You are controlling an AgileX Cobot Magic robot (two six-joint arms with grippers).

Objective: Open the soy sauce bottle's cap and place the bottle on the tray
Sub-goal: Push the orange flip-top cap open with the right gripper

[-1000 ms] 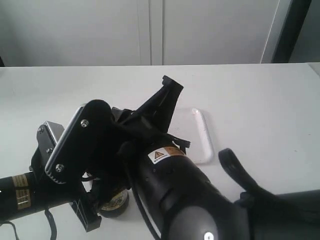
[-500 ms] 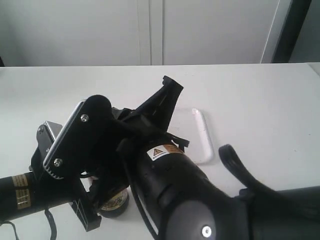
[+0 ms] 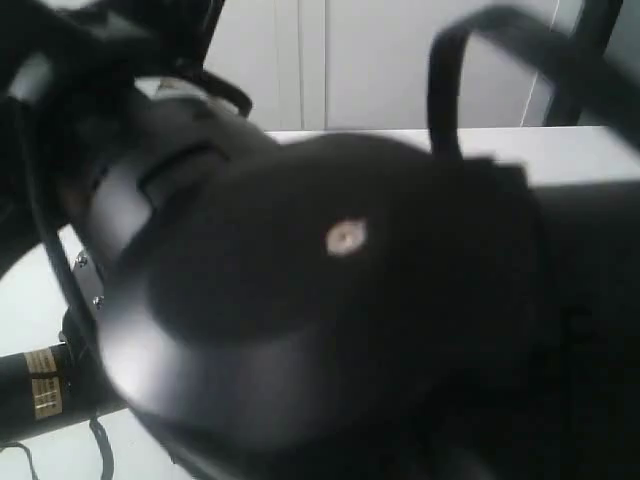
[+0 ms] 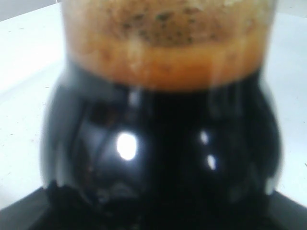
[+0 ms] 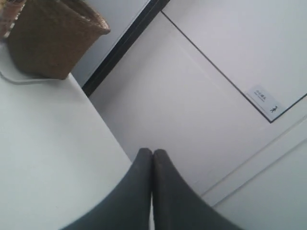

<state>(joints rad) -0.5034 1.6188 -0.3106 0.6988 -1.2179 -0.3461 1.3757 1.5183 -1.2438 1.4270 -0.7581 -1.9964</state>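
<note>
The soy sauce bottle [image 4: 158,143] fills the left wrist view: dark liquid in a rounded body under an orange-gold band [image 4: 163,57]. It sits deep in my left gripper [image 4: 158,215], whose black parts show only at the lower corners. The cap is out of frame. My right gripper [image 5: 153,152] is shut with its fingertips pressed together and nothing between them, and it is raised off the table towards a wall. In the exterior view the right arm [image 3: 340,300] looms blurred against the lens and hides the bottle and the tray.
A woven brown basket [image 5: 53,36] stands at the white table's [image 5: 43,158] far edge, with a thin white cable [image 5: 19,79] beside it. The left arm's forearm [image 3: 40,385] shows at the exterior view's lower left. Grey wall panels lie behind.
The right arm has swung up close to the exterior camera and now covers most of that view. It hides the bottle, the left gripper and the tray, all seen before.
</note>
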